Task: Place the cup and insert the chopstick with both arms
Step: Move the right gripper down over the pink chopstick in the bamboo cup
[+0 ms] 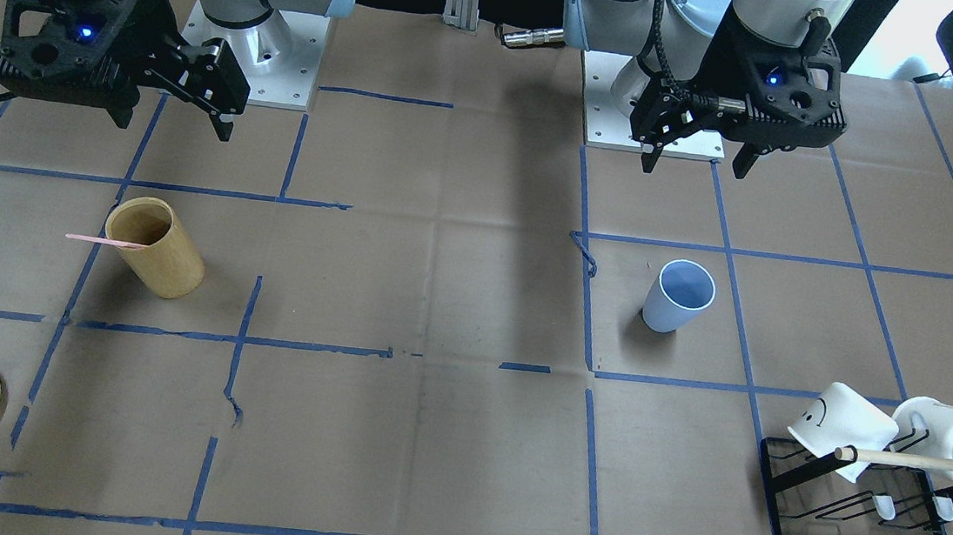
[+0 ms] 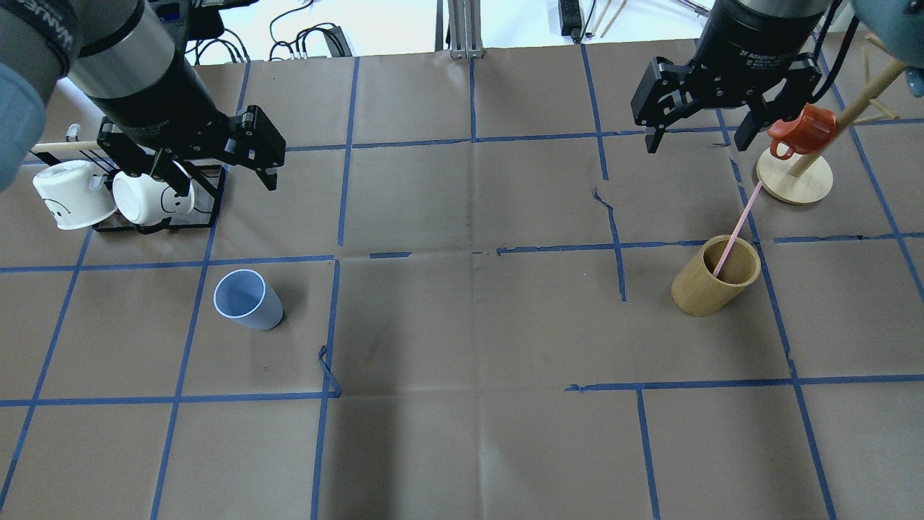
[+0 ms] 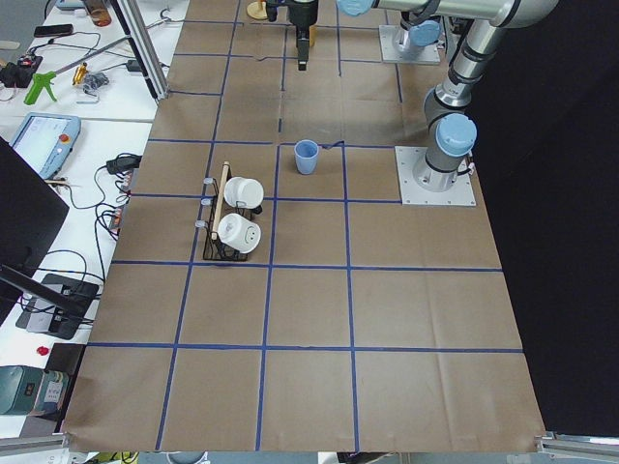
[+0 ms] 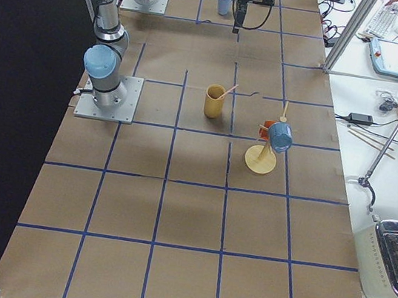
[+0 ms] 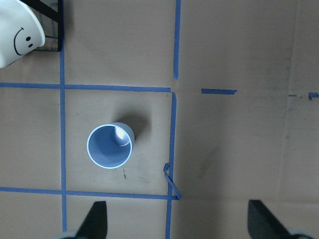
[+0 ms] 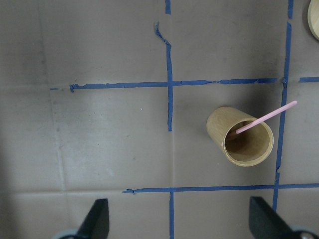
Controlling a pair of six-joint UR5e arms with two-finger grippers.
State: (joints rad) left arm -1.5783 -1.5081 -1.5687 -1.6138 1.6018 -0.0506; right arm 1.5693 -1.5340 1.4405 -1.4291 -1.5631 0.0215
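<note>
The pale blue cup [image 1: 679, 296] stands upright on the brown paper; it also shows in the overhead view [image 2: 247, 298] and the left wrist view [image 5: 110, 145]. My left gripper [image 1: 696, 162] hangs open and empty above and behind it, also seen from overhead [image 2: 216, 177]. One pink chopstick [image 2: 740, 220] leans in the tan wooden cup [image 2: 715, 276] with its end sticking out over the rim, as the right wrist view shows [image 6: 266, 117]. My right gripper [image 2: 698, 144] is open and empty, high above the table beyond the tan cup.
A black rack [image 2: 209, 195] with two white mugs [image 2: 148, 198] and a wooden dowel sits in front of my left arm. A wooden mug tree [image 2: 794, 177] with a red mug [image 2: 801, 130] stands close to my right gripper. Blue tape lines grid the paper.
</note>
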